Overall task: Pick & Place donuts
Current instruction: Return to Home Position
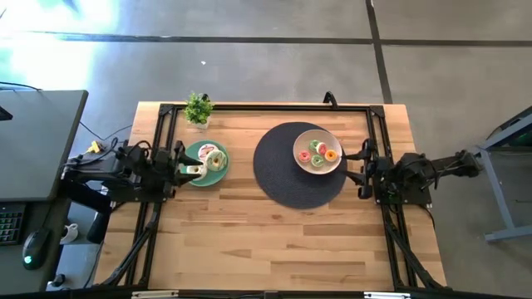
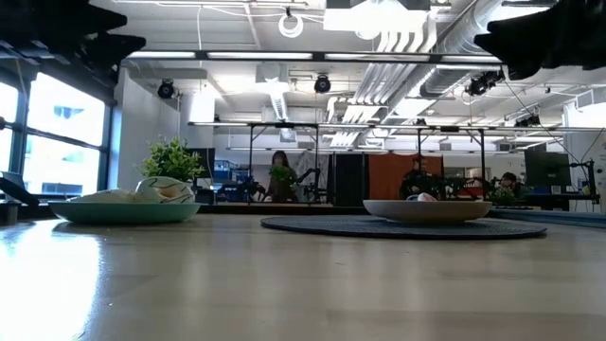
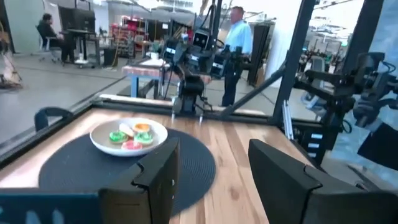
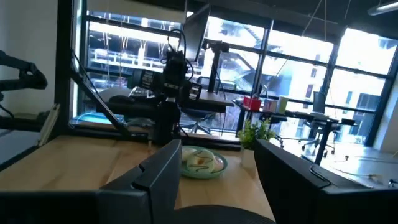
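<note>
Donuts point(image 1: 318, 153) sit grouped on the white plate point(image 1: 330, 138), nothing held.
Left gripper point(image 1: 189, 165) gapes part open over the edge of the teal plate point(image 1: 212, 178), beside a pale donut point(image 1: 218, 160); beyond, across the dark mat point(image 1: 283, 178), the right gripper point(image 1: 353, 164) stands part open just beside the white plate.

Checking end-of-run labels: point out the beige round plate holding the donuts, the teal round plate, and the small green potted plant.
beige round plate point(image 1: 322, 135): high view, on a bare part of its rim.
teal round plate point(image 1: 214, 178): high view, on a bare part of its rim.
small green potted plant point(image 1: 198, 106): high view, on its leaves.
</note>
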